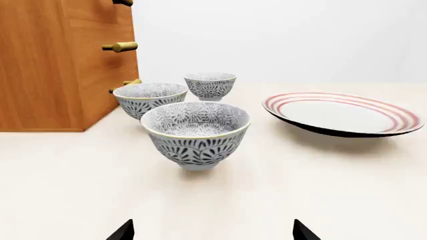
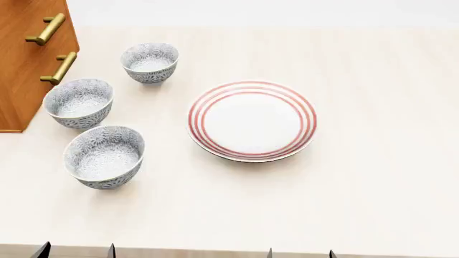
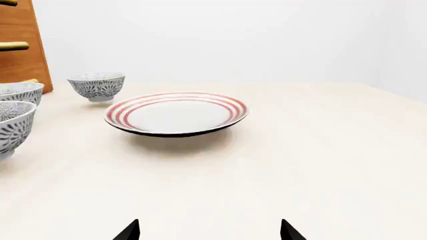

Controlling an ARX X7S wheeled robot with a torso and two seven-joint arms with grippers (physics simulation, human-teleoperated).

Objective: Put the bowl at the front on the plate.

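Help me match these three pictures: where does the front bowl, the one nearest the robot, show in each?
Head view: the front bowl sits lower left, left of the plate.
Left wrist view: front bowl centred, nearest of three.
Right wrist view: front bowl cut off at the left edge.
Shared landmark: the red-ringed plate.

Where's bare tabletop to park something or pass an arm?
Bare: everything right of the plate, the strip behind it, and the near edge in front of the front bowl. A lane also runs between bowls and plate. Crowded: the left side, where three bowls sit close beside the cabinet.
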